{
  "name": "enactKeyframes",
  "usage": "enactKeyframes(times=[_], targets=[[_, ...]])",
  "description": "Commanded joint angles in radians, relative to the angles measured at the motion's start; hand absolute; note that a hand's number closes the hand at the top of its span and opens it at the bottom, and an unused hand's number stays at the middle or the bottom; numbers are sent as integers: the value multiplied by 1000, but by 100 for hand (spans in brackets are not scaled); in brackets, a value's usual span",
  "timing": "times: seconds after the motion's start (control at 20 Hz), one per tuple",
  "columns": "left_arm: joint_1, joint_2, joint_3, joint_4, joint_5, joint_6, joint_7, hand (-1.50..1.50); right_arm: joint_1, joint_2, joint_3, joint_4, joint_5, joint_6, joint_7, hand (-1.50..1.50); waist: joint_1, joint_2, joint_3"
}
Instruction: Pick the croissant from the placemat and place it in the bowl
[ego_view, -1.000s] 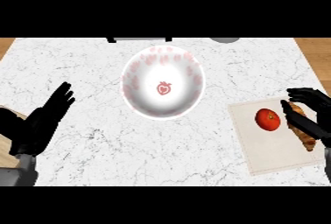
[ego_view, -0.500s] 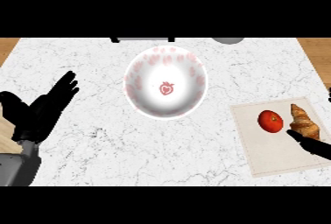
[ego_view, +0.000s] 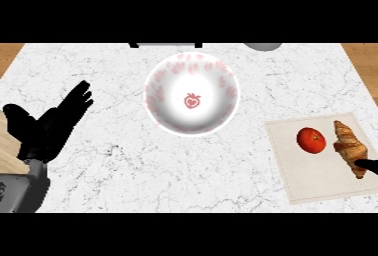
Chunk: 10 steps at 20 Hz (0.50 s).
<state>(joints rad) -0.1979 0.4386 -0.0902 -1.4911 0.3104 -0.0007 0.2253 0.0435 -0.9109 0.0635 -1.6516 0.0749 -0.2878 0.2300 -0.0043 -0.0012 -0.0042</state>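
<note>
A golden-brown croissant (ego_view: 349, 146) lies along the right side of a beige placemat (ego_view: 317, 172), beside a red tomato (ego_view: 311, 140). The white bowl (ego_view: 158, 110), with pink strawberry prints and a strawberry at its centre, stands at the counter's middle back. Only a black fingertip of my right hand (ego_view: 368, 166) shows at the view's right edge, touching the croissant's near end. My left hand (ego_view: 52, 125) rests open at the left, fingers up, well left of the bowl.
The white marble counter (ego_view: 184, 175) has wooden floor past its left and right edges. A grey round object (ego_view: 263, 46) and a dark fixture (ego_view: 155, 45) sit at the counter's back edge.
My right hand has drawn back off the croissant toward the right edge, uncovering it. The left hand has lifted a little and shifted up. Croissant, tomato and bowl stay put.
</note>
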Motion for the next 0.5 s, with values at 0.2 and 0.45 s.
enactKeyframes(times=[0.2, 0.45], targets=[[-54, 12, 22, -24, 7, -17, 69, 0, -208, -98, 105, -91, 11, 257, 433, -150, 26, 3, 3], [-68, -37, 14, 6, -20, -13, 52, 0, -314, -78, 138, -89, 8, 403, 577, -150, 16, 3, 3]])
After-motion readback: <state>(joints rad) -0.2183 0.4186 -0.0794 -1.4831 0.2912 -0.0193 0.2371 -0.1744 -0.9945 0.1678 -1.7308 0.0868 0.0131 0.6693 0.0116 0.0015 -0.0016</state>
